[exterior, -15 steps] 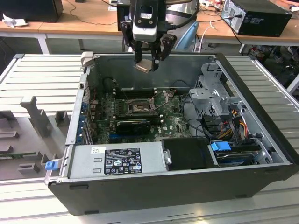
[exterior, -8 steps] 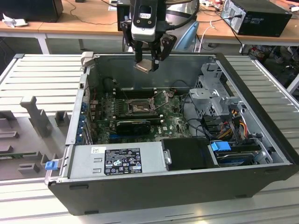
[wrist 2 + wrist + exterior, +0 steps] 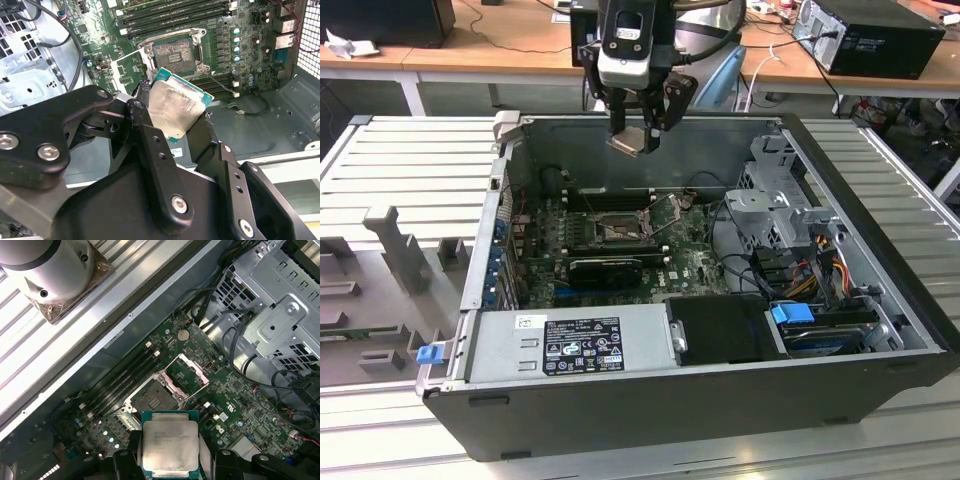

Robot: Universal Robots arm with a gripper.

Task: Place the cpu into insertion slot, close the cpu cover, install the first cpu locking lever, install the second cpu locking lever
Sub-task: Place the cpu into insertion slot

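An open computer case (image 3: 670, 410) lies on its side, its power supply (image 3: 570, 345) nearest in the exterior view. Behind it, on the green board (image 3: 690, 262), the slot (image 3: 618, 230) sits bare, with its cover (image 3: 187, 372) swung open beside it. Farther back, near the case's far wall, the gripper (image 3: 638, 135) hangs clamped on the cpu (image 3: 628, 143). Its fingers (image 3: 145, 130) press opposite edges, and the tilted chip is held well above the slot. Desks (image 3: 520, 55) line the background.
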